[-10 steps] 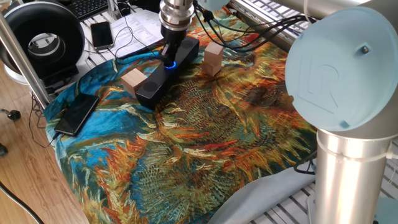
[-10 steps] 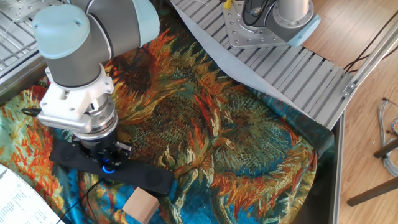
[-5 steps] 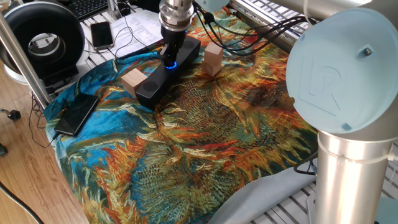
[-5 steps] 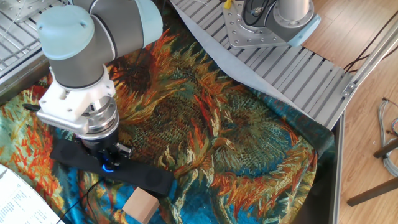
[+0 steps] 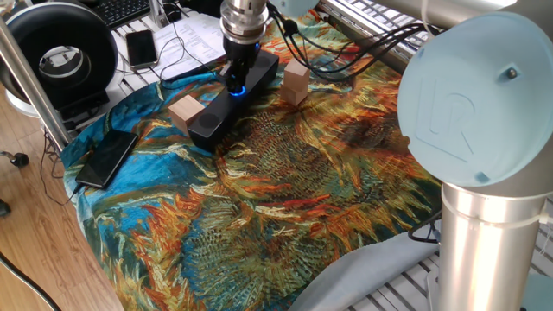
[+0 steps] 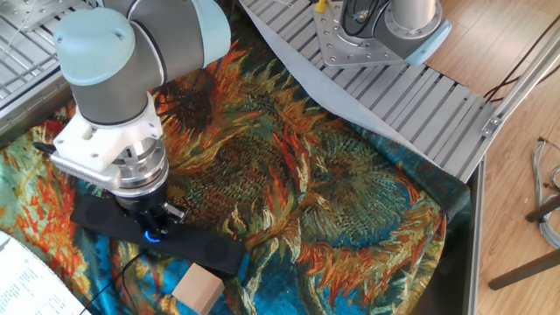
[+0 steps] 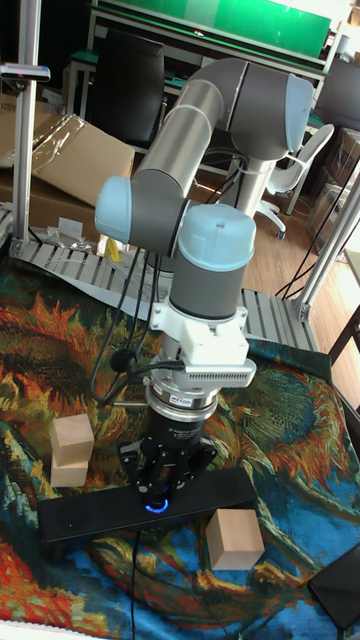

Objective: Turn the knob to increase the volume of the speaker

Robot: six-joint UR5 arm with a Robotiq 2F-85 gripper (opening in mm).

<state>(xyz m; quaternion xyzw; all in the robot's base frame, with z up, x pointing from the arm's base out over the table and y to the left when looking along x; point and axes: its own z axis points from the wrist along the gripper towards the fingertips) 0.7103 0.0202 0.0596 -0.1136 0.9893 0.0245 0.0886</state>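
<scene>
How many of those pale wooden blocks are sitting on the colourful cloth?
3. One pale wooden block sits on one side of the long black bar speaker; the other two wooden blocks stand stacked on its opposite side. The arm may hide more.

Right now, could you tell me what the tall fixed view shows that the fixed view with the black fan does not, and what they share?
Only the tall fixed view shows the whole bent arm and an office chair behind. Only the fan view shows the round black fan, a phone off the cloth and a keyboard. Both show the pincer down over the knob, its blue ring glowing, on the speaker, with wooden blocks either side on the sunflower cloth.
</scene>
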